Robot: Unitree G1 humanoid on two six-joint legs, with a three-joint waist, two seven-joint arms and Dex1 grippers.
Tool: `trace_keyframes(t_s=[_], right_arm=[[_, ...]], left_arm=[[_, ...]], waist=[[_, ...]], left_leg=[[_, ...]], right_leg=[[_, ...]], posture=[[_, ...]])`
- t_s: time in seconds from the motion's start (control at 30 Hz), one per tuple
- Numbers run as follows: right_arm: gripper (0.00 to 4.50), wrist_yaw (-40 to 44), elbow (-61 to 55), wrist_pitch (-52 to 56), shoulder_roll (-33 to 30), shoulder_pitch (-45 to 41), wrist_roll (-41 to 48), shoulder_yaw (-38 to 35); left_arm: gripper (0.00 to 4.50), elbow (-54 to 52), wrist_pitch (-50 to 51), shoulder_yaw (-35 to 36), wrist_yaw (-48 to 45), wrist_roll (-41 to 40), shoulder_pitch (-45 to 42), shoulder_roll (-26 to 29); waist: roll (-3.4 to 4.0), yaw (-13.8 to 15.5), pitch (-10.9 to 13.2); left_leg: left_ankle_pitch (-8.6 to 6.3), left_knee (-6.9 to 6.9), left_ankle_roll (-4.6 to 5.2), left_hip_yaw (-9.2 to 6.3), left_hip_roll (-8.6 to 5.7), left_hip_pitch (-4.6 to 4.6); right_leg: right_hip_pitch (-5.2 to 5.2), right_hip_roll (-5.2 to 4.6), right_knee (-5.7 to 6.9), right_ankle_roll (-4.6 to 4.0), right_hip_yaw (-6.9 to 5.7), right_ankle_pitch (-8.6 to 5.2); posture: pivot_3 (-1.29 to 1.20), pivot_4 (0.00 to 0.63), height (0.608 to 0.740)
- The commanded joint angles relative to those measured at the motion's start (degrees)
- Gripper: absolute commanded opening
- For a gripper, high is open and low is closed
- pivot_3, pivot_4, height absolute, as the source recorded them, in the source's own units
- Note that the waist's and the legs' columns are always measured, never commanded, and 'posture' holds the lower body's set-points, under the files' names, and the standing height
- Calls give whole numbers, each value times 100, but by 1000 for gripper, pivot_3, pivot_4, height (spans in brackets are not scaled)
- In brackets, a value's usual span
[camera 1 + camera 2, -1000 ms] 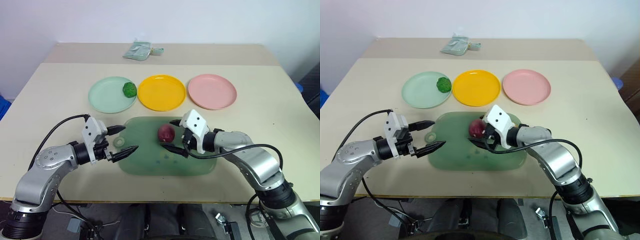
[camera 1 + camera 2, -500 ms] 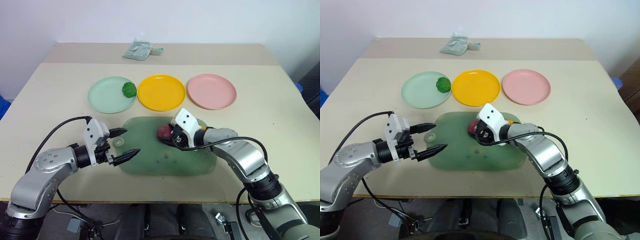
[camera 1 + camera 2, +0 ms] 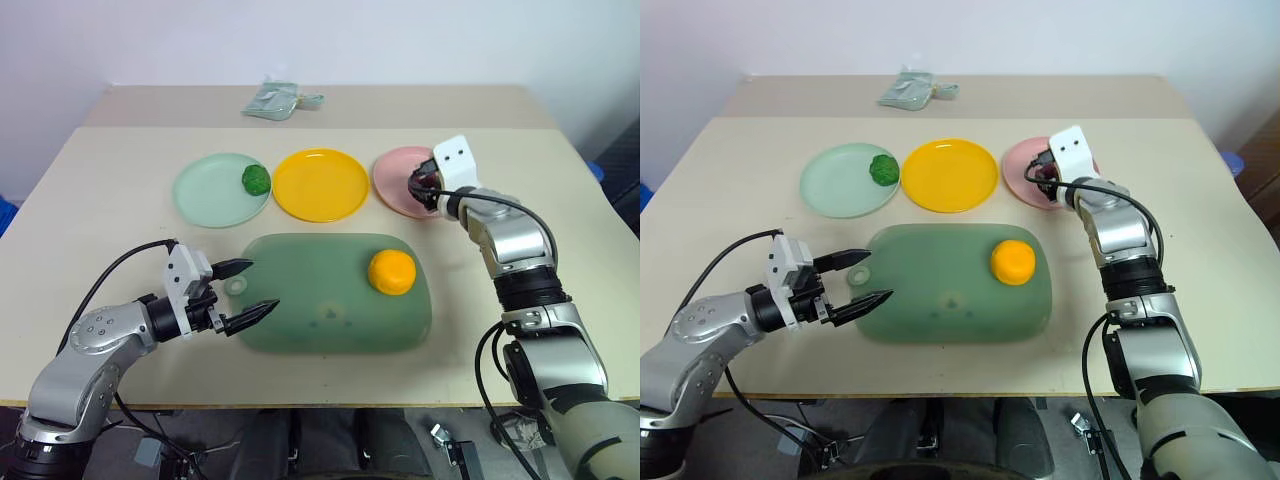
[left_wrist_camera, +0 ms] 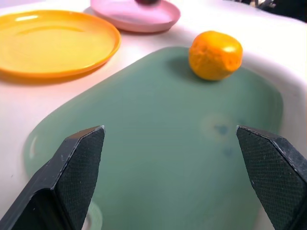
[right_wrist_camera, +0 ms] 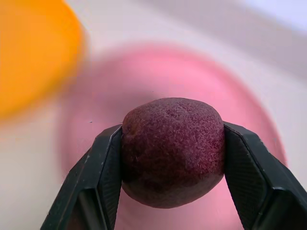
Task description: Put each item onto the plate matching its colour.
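My right gripper [image 3: 421, 186] is shut on the dark red-purple fruit [image 5: 172, 151] and holds it over the near-left part of the pink plate [image 3: 392, 178]. On the translucent green tray [image 3: 320, 295], towards its right end, lies the orange fruit [image 3: 392, 272]. The bumpy dark green ball [image 3: 257, 179] rests on the right side of the mint plate [image 3: 205, 190]. Between the two plates the yellow-orange plate [image 3: 320, 185] is bare. My left gripper [image 3: 262, 285] hangs open at the tray's left edge with nothing between its fingers.
The three plates stand in a row behind the tray. A crumpled pale green packet [image 3: 272, 100] lies at the table's far edge. The table's right side and front strip are bare tabletop.
My right gripper shut on the red-purple fruit on the tray, then carried it away and to the right, over the pink plate. The orange fruit now shows on the tray. Left arm unchanged.
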Motion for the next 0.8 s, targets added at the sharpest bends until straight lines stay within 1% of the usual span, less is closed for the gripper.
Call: trace_keyframes(t_s=[0.03, 0.07, 0.1, 0.13, 0.23, 0.4, 0.5, 0.53, 0.6, 0.67, 0.8], right_arm=[[3417, 224, 257, -540, 53, -326, 82, -255], [3824, 294, 199, -631, 45, -287, 105, -286], [4330, 316, 114, -751, 31, -238, 95, -313], [4470, 314, 9, -835, 8, -184, 67, -329], [4470, 484, -585, -1006, -172, 150, 82, -450], [4470, 2082, -2331, -783, -774, 1318, 1093, -815], [4470, 3515, -3914, -200, -1550, 2585, 2053, -840], [4470, 3737, -4270, -100, -1725, 2918, 2167, -776], [4470, 3825, -4567, -16, -1868, 3193, 2226, -724], [4470, 3603, -4558, 0, -1772, 3242, 2016, -581], [4470, 3476, -4503, 88, -1636, 3271, 1897, -381]], left_arm=[[4500, -238, -169, -54, -13, 3, 85, -53], [4500, -266, -186, -81, 1, 12, 114, -73], [4500, -290, -199, -102, 12, 19, 140, -90], [4500, -305, -209, -115, 16, 24, 161, -104], [4500, -329, -240, -195, -2, 57, 211, -114], [4500, -354, -283, -383, -145, 105, 251, -60], [4500, -244, -341, -475, -242, 150, 178, -50], [4500, -192, -360, -511, -283, 161, 130, -45], [4500, -139, -378, -543, -330, 172, 82, -43], [4500, -74, -393, -605, -370, 208, -8, -52], [4500, -36, -383, -667, -370, 233, -119, -67]], waist=[[3, -64, 2], [3, -81, 2], [3, -86, 2], [3, -88, 2], [4, -70, 2], [3, 91, 2], [6, 136, 3], [6, 121, 3], [6, 70, 3], [6, 15, 3], [9, 70, 2]], left_leg=[[1, 0, -1, 1, 2, 0], [1, 0, -1, 1, 3, 0], [1, 0, -1, 1, 4, 0], [1, 0, -1, 0, 5, 0], [1, 0, -1, 0, 6, 0], [-5, 9, 9, -1, 5, 0], [-10, 9, 16, -2, 5, 1], [-13, 9, 21, -4, 6, 1], [-25, 9, 42, -6, 8, 4], [-27, 8, 44, -6, 10, 14], [-23, 6, 36, -6, 17, 19]], right_leg=[[0, 1, 1, 0, 0, 0], [0, 2, 2, 0, 0, 0], [0, 3, 3, 0, 0, 0], [1, 3, 3, 0, 0, 0], [1, 2, 3, 1, 1, 0], [13, -3, -4, 2, 1, 1], [17, -8, -8, 2, 1, 1], [18, -9, -10, 2, 0, 1], [21, -9, -11, 2, 1, 1], [24, -9, -10, 1, 4, 1], [22, -5, -7, -8, 3, 4]], posture=[[0, 150, 740], [0, 150, 740], [0, 150, 740], [0, 150, 740], [0, 150, 740], [0, 150, 740], [0, 150, 740], [0, 150, 740], [0, 150, 740], [0, 150, 740], [0, 150, 740]])
